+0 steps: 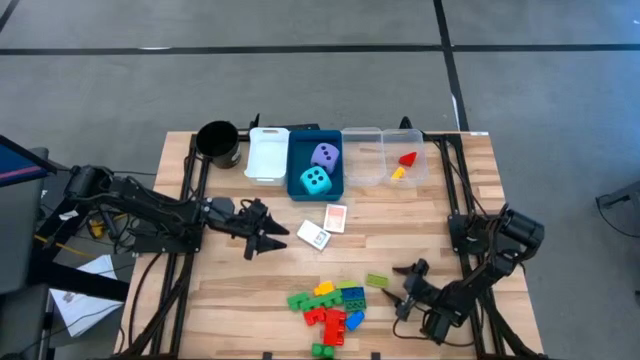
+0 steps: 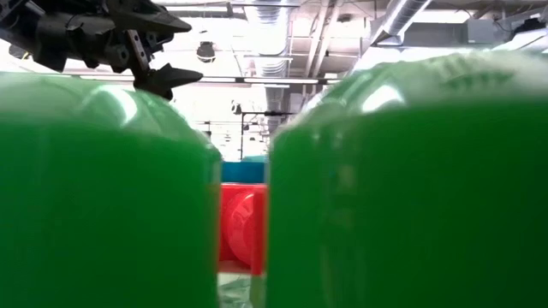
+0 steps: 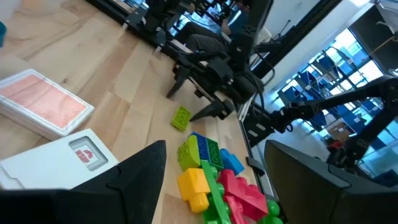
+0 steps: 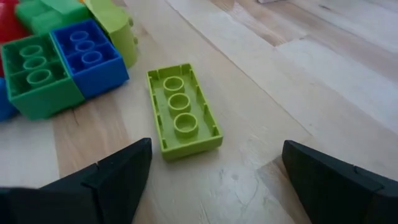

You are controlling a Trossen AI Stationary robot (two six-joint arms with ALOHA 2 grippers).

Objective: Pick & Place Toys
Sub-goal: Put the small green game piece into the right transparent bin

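Observation:
A loose lime-green brick [image 4: 182, 112] lies flat, studs down, on the wooden table [image 1: 440, 230], to the right of a pile of red, green, yellow and blue bricks [image 1: 330, 305]. My right gripper [image 1: 405, 287] is low and open just right of the lime brick; its fingers stand wide of the brick and short of it, touching nothing. My left gripper [image 1: 265, 240] hovers open left of two card packs [image 1: 313, 237] [image 1: 336, 218]. A cyan die [image 1: 316, 181] and a lavender die [image 1: 325, 155] sit in the blue tray [image 1: 298, 150].
Along the far edge stand a black cup [image 1: 218, 143], a white tray [image 1: 268, 153] and a clear tray [image 1: 362, 150] holding a red brick [image 1: 407, 159] and a yellow one [image 1: 398, 173]. Green bricks [image 2: 103, 197] fill the low view.

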